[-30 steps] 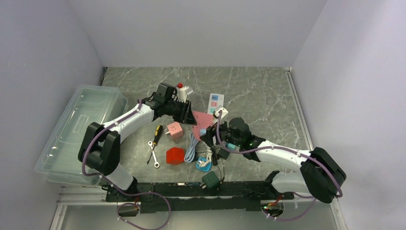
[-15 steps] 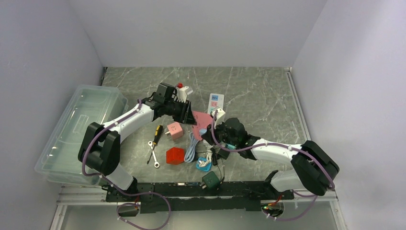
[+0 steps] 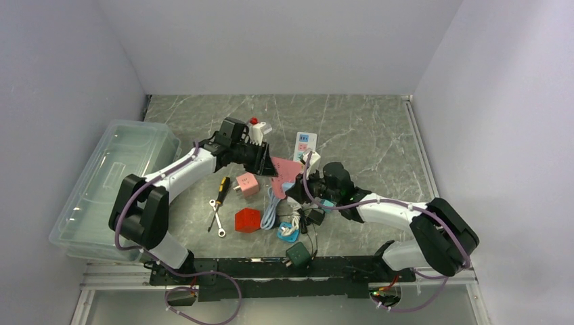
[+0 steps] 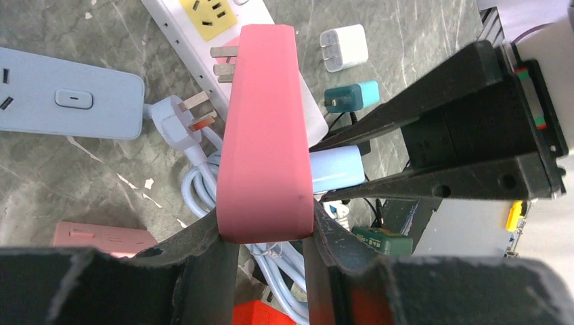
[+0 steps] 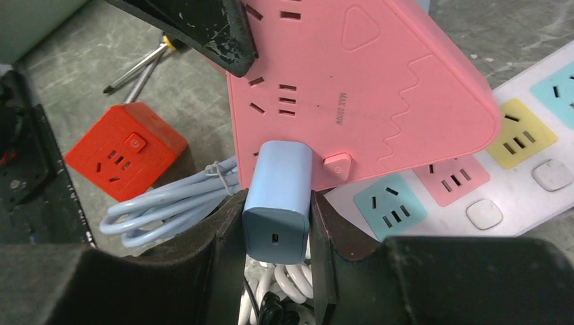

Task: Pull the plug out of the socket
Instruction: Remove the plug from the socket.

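Observation:
The socket is a pink triangular power strip [image 3: 285,168] held off the table, with my left gripper [image 3: 269,162] shut on its edge. In the left wrist view the pink socket [image 4: 264,128] is pinched between the fingers of the left gripper [image 4: 266,230]. A light blue plug [image 5: 277,200] is seated in the socket's face [image 5: 352,88], beside its pink button. My right gripper [image 5: 274,223] is shut on this plug, one finger on each side. From above, the right gripper [image 3: 294,189] meets the plug [image 3: 287,185] at the socket's near corner.
A white strip with coloured outlets [image 3: 304,143] lies under and behind the socket. A red cube socket [image 3: 248,219], pink cube [image 3: 247,183], screwdriver [image 3: 221,187], wrench [image 3: 216,218], coiled blue cable [image 3: 271,206] and green adapter [image 3: 298,254] lie nearby. A clear bin [image 3: 108,183] stands at left.
My right gripper has moved in toward the pink socket and its fingers have closed onto the light blue plug. The left arm and the socket have stayed still.

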Controlling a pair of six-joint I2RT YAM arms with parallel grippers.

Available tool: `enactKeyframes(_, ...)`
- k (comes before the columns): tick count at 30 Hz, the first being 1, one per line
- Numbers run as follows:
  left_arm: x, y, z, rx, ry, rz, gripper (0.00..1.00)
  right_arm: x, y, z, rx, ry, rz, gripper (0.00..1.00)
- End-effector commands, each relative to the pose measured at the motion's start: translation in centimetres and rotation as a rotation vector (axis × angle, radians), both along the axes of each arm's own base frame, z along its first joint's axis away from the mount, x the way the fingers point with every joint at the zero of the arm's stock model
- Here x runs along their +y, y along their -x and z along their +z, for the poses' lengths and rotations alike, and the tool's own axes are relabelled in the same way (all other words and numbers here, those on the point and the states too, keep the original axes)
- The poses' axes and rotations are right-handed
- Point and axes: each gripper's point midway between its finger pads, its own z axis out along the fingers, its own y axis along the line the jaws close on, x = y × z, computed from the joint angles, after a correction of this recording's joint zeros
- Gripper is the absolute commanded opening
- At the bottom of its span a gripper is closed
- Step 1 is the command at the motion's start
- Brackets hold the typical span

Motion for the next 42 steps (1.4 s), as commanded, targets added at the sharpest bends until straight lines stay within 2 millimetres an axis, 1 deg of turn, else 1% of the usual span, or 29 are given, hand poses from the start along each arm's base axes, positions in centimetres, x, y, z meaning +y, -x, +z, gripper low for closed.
enactKeyframes(1,-2.0,1.1,5.2,-0.139,0.165,-0.131,0.00,1.8,0.5,4.4,-0.032,-0.191,0.161,0.00)
enactKeyframes(3,-2.2,1.3,5.3,-0.142,0.166,-0.139,0.00,1.3,0.1,4.5,-0.024,-0.204,0.143,0.00)
enactKeyframes(8,-2.3,1.3,4.8,-0.128,0.148,-0.130,0.00,0.6,-1.2,4.3,-0.035,-0.188,0.057,0.00)
enactKeyframes(12,-1.8,0.5,3.7,-0.110,0.098,-0.074,0.00,0.2,-2.2,3.8,-0.076,-0.111,-0.053,0.00)
enactKeyframes(13,-1.7,0.4,3.4,-0.104,0.086,-0.063,0.00,0.4,-2.0,3.8,-0.092,-0.094,-0.065,0.00)
enactKeyframes(16,-1.5,0.0,2.8,-0.091,0.061,-0.037,0.00,0.3,-2.4,3.8,-0.136,-0.045,-0.151,0.00)
enactKeyframes(18,-1.4,-0.1,2.4,-0.081,0.046,-0.020,0.00,-0.2,-3.0,3.7,-0.167,-0.001,-0.229,0.00)
enactKeyframes(23,-1.1,-0.4,1.9,-0.068,0.021,0.000,0.00,-0.3,-3.2,3.4,-0.216,0.090,-0.314,0.00)
enactKeyframes(27,-1.1,-0.5,1.6,-0.064,0.014,-0.002,0.00,0.0,-3.1,3.3,-0.226,0.116,-0.334,0.00)
enactKeyframes(31,-1.2,-0.5,1.7,-0.075,0.020,-0.016,0.00,0.0,-2.9,3.6,-0.219,0.086,-0.329,0.00)
enactKeyframes(33,-1.2,-0.4,1.7,-0.078,0.016,-0.024,0.00,0.1,-2.7,3.9,-0.208,0.056,-0.300,0.00)
enactKeyframes(39,-1.3,-0.2,2.1,-0.092,0.026,-0.048,0.00,0.1,-2.4,4.1,-0.085,-0.095,-0.147,0.00)
enactKeyframes(42,-1.4,-0.1,2.3,-0.099,0.033,-0.058,0.00,-0.6,-3.2,3.5,-0.011,-0.129,-0.130,0.00)
